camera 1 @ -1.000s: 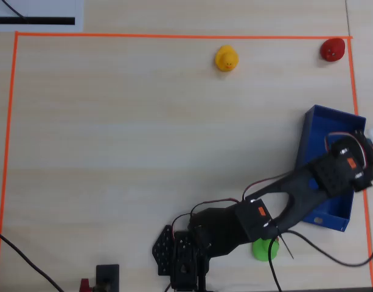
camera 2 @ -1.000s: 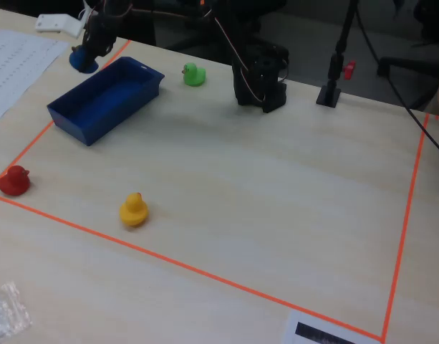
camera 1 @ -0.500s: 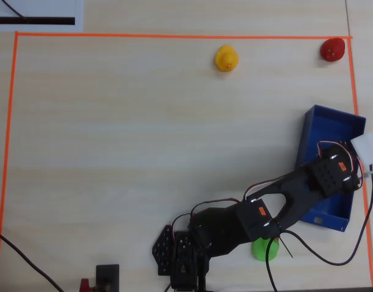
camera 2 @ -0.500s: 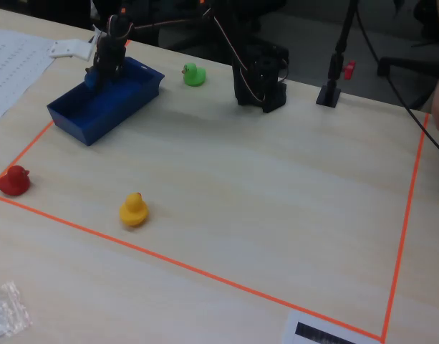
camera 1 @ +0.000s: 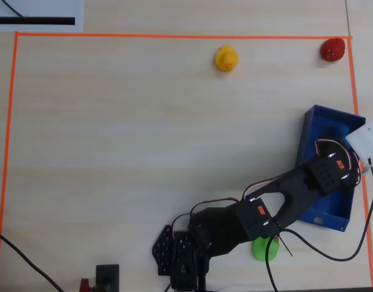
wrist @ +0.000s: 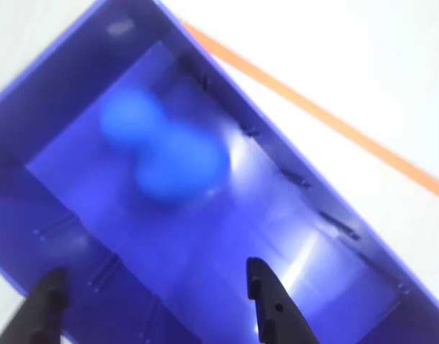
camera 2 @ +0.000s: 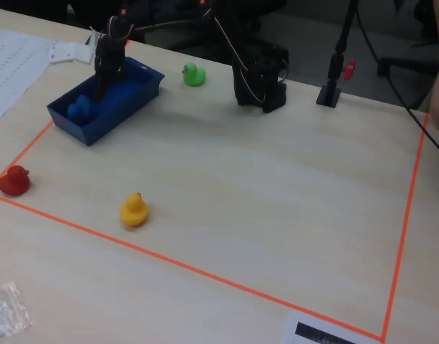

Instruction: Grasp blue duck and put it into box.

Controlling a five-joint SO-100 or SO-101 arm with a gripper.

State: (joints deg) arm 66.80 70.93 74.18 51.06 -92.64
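The blue duck (wrist: 165, 154) lies blurred on the floor of the blue box (wrist: 76, 86) in the wrist view. It also shows in the fixed view (camera 2: 79, 109) at the near end of the box (camera 2: 137, 95). My gripper (wrist: 155, 297) hangs open and empty over the box, with both fingers apart and a gap between them and the duck. In the fixed view the gripper (camera 2: 102, 92) points down into the box beside the duck. In the overhead view the arm's wrist covers the middle of the box (camera 1: 325, 220), and I cannot make out the duck there.
A green duck (camera 1: 263, 248) sits by the arm's base, a yellow duck (camera 1: 226, 58) and a red duck (camera 1: 333, 49) near the far tape line (camera 1: 174, 36). The white object (camera 1: 369, 137) by the box's side is my wrist camera's mount. Orange tape runs close by the box (wrist: 312, 111).
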